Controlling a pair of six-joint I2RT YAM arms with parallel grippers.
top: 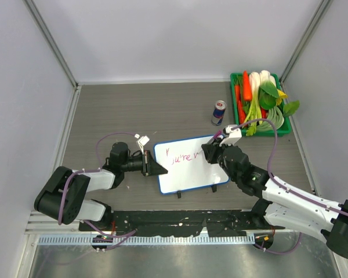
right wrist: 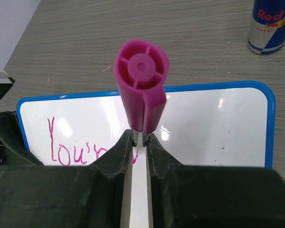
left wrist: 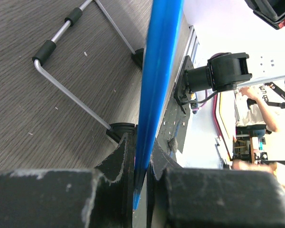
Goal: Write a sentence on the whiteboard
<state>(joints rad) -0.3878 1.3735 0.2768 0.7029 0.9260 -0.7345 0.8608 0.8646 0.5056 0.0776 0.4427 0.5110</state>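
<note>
The left gripper [top: 160, 168] pinches the left edge of the whiteboard [top: 191, 176], which sits at mid-table. On it the sentence [top: 182, 158] begins "You're". The right gripper [top: 211, 152] clamps a magenta marker [right wrist: 141, 85] over the board's right half.

Soft, even light fills the top view, and the grey wood-grain counter [top: 133, 110] carries only faint shadows under the arms. In the right wrist view pale glare patches sit on the small flat white board with a thin blue rim [right wrist: 204, 133]; the magenta plastic marker [right wrist: 141, 85] is crisp, the black right hand [right wrist: 140, 141] near the lens soft. In the left wrist view that rim is a blurred blue streak, and the right background burns out white.
</note>
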